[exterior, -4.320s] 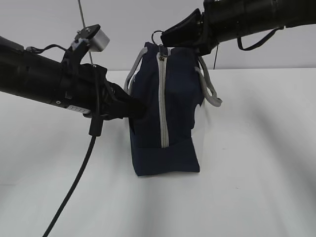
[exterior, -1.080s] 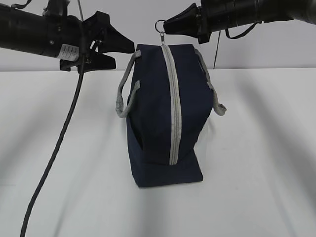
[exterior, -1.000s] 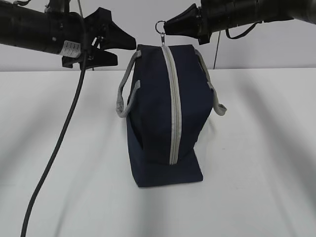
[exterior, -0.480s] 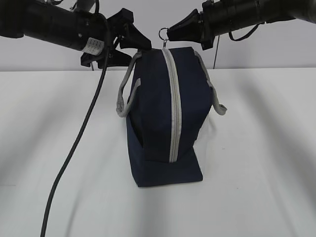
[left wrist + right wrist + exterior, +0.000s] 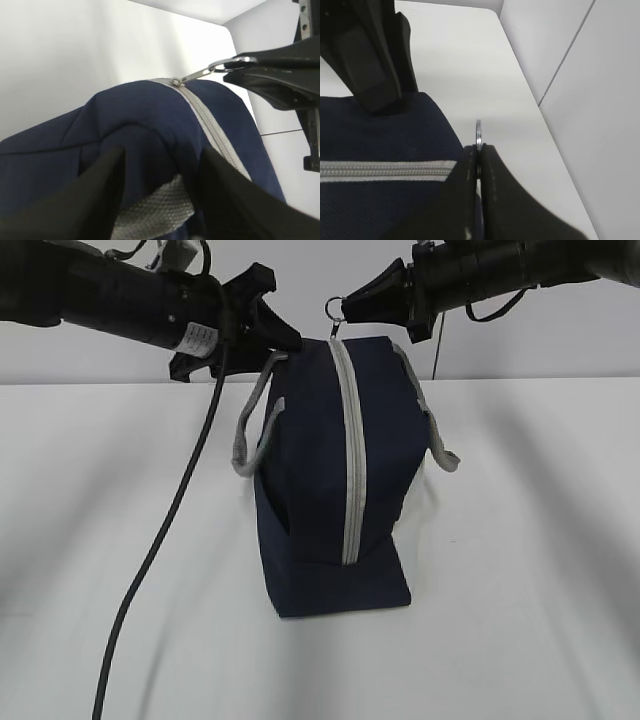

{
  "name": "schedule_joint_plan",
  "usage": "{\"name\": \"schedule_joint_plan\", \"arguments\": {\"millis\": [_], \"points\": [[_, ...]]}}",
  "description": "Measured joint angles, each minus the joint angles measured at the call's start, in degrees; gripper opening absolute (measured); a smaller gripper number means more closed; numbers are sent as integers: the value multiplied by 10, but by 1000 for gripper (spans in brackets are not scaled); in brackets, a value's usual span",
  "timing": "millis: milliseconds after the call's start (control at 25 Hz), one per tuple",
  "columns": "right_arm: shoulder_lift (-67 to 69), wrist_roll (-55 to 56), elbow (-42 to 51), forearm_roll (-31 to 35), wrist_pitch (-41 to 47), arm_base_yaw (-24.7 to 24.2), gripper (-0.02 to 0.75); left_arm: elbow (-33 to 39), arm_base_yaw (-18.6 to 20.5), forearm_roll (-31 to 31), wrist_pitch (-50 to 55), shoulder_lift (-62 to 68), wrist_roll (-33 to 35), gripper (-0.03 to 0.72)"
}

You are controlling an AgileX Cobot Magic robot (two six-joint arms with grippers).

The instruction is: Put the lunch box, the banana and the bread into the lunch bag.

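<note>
White walls are meeting a plain white bench [image 5: 520,570], and the lunch bag [image 5: 335,480] is standing upright near the middle of it, its narrow end facing the exterior camera. Its navy fabric is zipped closed along the grey zipper band [image 5: 352,455], which is running from the top edge down to the folded base. Grey strap handles [image 5: 250,430] are drooping on both sides of the bag. From the right, the right gripper [image 5: 350,308] is reaching in level with the top of the bag, its fingers pressed together and pinching the ring pull [image 5: 332,308], which is standing up just above the zipper's upper end. In the right wrist view the thin metal ring [image 5: 478,132] is showing edge-on, clamped between the two black fingers [image 5: 465,190], with the zipper band lying flat on the blue cloth beside them. From the left, the left gripper [image 5: 278,332] is coming in at the bag's upper left corner, its jaws spread apart. In the left wrist view its two dark fingers [image 5: 100,190] are straddling a fold of navy fabric and a piece of grey strap, close to the cloth, though whether they are actually touching it cannot be told. A black cable [image 5: 170,530] is hanging from the left arm down toward the bench.
</note>
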Motion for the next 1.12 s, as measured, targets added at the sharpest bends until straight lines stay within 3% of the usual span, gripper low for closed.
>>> {"name": "schedule_joint_plan", "arguments": {"millis": [200,360,440,800,1120], "points": [[0,-9,0,0,0,0,0,-1,0,-9,0,3,0,247],[0,-20,0,-1,-4,-5,0,-1,0,-9,1,3,4,66],[0,-25,0,-1,-17,-9,0,-1,0,-8,4,3,11,32],[10,-66,0,-3,-41,-14,0,-1,-1,-11,12,3,30,25],[51,-106,0,62,-34,-16,0,-1,-1,-9,29,4,51,25]]}}
